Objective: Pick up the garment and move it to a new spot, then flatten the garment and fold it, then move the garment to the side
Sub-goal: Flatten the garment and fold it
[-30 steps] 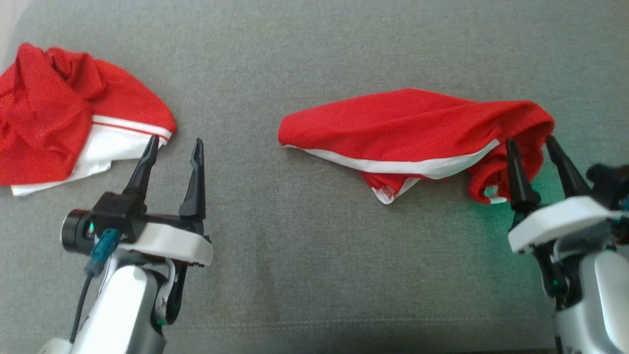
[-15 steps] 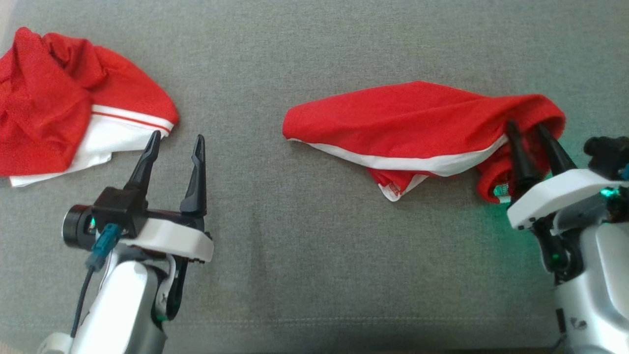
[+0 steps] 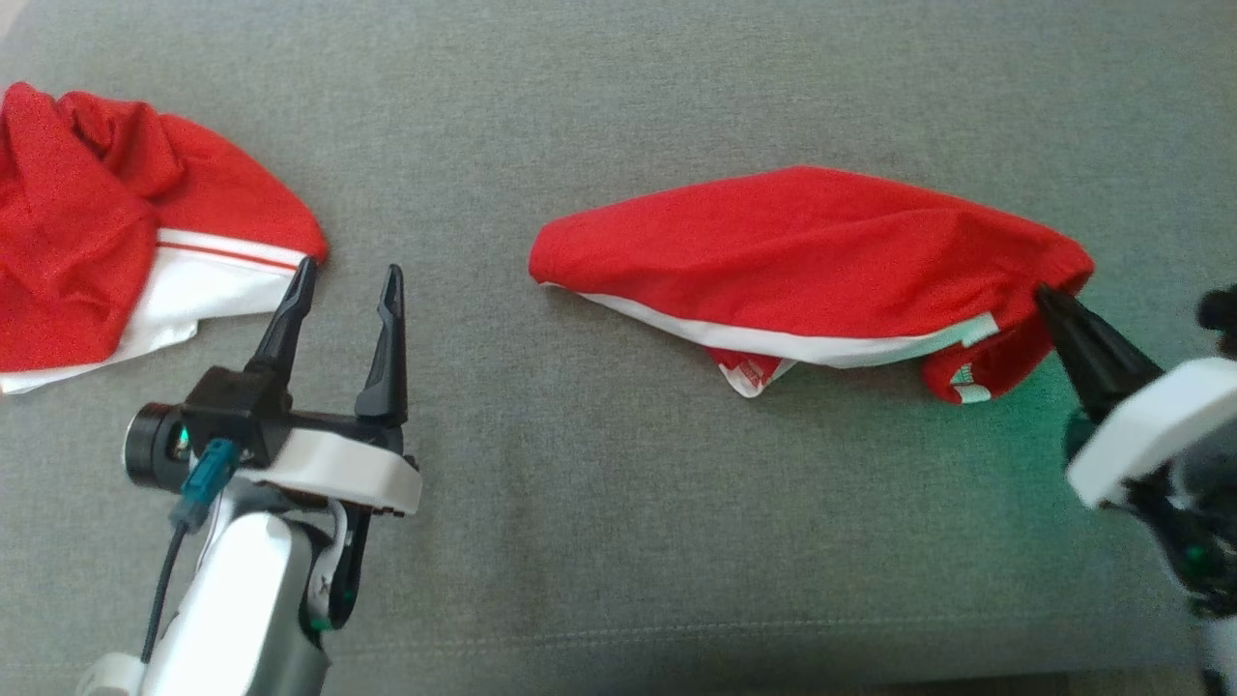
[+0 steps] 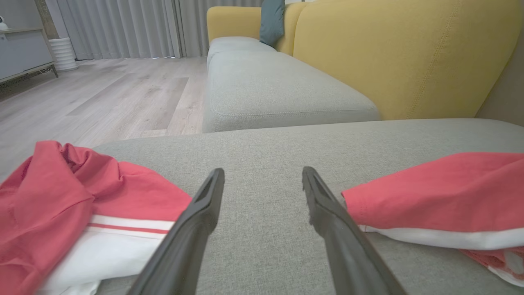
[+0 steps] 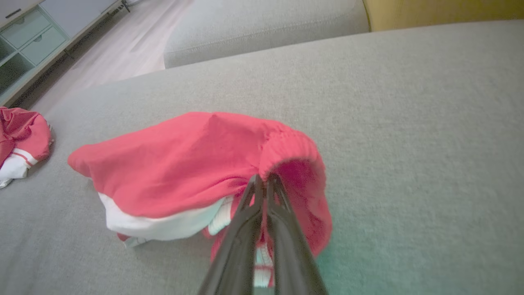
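The garment (image 3: 802, 251), red with a white band (image 3: 773, 340) along its near edge, lay on the grey sofa seat (image 3: 618, 483). It sat right of centre in the head view, stretched from left to right in a long rumpled mound. Its right end was the gathered waistband (image 5: 286, 143), and there the right gripper (image 3: 1046, 293) was clamped on the cloth. In the right wrist view its two dark fingers (image 5: 241, 229) ran together with no gap. Their tips were buried in the red fabric, and the waistband arched over them. The rest of the garment lay on the seat. A greenish glow showed on the seat below the right gripper.

The left gripper (image 3: 348, 271) stood well apart from the garment, over bare seat at the lower left of the head view. Its fingers were spread wide and held nothing. One fingertip sat just beside the white edge of a second garment (image 3: 87, 251), also red and white, bunched in a heap at the far left of the seat. Whether the tip touched it could not be told. In the left wrist view the spread fingers pointed between the two pieces of clothing, with the second garment to the left and the garment's closed end to the right.

Beyond the seat, that view showed a yellow backrest (image 4: 401, 53), a teal pillow (image 4: 272, 20), a pale wooden floor (image 4: 102, 94) and grey curtains (image 4: 123, 28).
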Controlling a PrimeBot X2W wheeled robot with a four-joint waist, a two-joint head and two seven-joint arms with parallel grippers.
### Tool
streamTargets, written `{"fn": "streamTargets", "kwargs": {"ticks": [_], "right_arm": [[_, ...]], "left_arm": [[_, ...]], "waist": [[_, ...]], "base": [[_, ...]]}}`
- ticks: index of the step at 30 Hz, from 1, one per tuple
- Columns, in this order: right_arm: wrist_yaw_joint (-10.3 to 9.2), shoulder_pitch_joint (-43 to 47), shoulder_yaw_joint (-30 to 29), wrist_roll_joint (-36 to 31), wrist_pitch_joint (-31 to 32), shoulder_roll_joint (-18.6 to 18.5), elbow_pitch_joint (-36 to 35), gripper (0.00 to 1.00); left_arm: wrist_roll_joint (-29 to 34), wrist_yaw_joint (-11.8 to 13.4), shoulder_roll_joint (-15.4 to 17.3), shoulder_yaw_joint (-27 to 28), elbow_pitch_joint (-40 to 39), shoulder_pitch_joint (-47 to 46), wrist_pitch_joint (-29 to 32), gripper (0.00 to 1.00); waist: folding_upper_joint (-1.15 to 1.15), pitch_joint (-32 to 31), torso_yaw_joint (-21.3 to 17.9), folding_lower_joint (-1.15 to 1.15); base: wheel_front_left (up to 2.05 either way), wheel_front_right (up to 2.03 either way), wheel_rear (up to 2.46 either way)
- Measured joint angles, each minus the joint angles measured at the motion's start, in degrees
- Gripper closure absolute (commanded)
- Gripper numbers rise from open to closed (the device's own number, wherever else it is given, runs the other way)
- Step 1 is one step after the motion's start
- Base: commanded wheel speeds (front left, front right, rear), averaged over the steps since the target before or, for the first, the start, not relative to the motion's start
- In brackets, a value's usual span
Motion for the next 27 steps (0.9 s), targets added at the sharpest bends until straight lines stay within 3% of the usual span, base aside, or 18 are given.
{"fn": "streamTargets", "kwargs": {"ticks": [7,14,19,27], "right_arm": [[0.0,2.85,-5.88,3.88,10.62,-3.63,-6.26,1.0],[0.0,2.85,-9.85,3.42,14.07,-5.25,-5.66,1.0],[0.0,-1.51,-8.45,3.57,13.37,-6.48,-1.37,1.0],[0.0,-8.83,-0.74,3.31,3.08,-9.87,6.87,0.99]], "left_arm": [[0.0,-0.08,-0.22,0.03,-0.33,0.0,0.0,0.0],[0.49,-0.54,-0.37,0.02,-0.47,-0.1,0.0,0.0],[0.51,-1.02,-0.47,0.02,-0.57,-1.41,0.0,0.0],[1.07,-1.54,-0.7,0.04,-0.73,-2.17,-0.25,0.0]], "waist": [[0.0,0.49,-0.2,0.0],[0.0,1.51,0.43,0.0],[0.0,2.87,1.4,0.0],[0.0,4.47,2.77,0.0]], "base": [[0.0,0.0,0.0],[0.0,0.0,0.0],[0.0,0.0,0.0],[0.0,0.0,0.0]]}}
